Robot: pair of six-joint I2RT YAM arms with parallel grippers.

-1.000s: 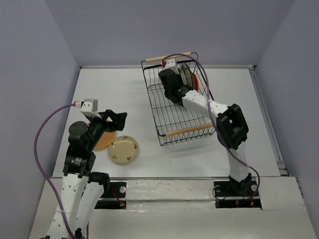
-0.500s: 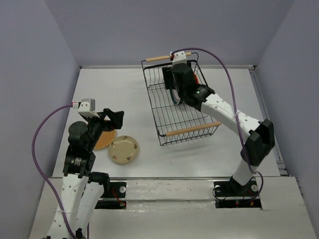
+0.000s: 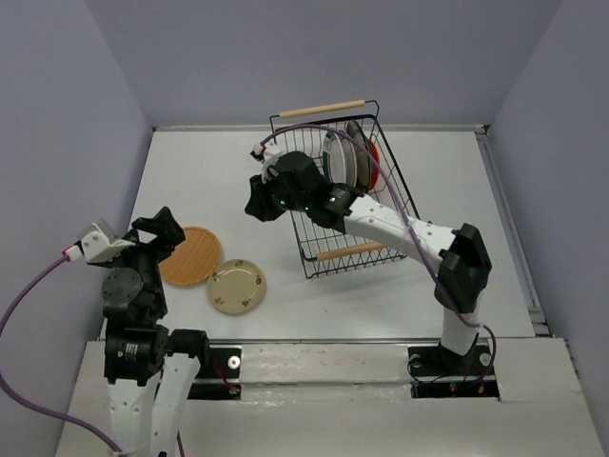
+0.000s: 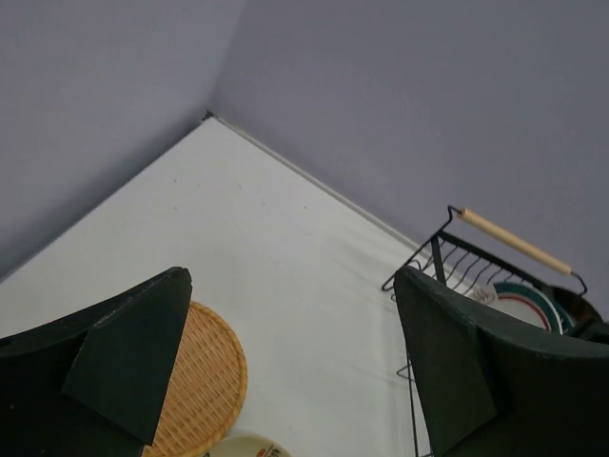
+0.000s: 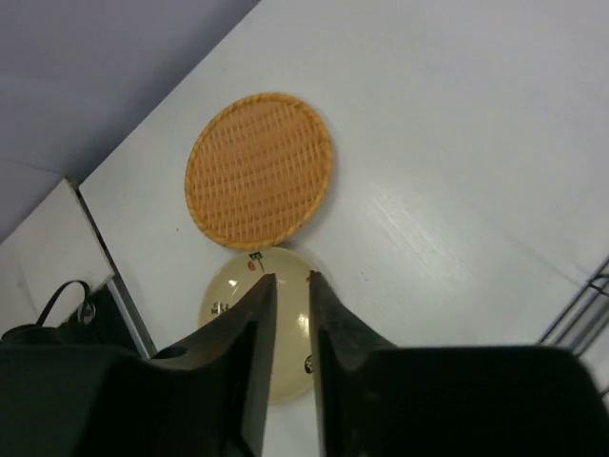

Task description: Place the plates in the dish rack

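While four plates point(image 3: 354, 158) stand racked, left end effector point(image 3: 157, 233) gapes; right end effector point(image 3: 255, 202) nearly clenched, empty.

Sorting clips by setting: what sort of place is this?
Probably a lab test cell, not a kitchen: plain grey walls box in a bare white table, with two arms bolted at its edge and only a dish rack and plates.

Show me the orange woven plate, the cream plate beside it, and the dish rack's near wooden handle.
orange woven plate point(image 3: 189, 255), top external view, centre of its woven face.
cream plate point(image 3: 237, 286), top external view, middle of its face.
dish rack's near wooden handle point(image 3: 357, 248), top external view, mid-bar.
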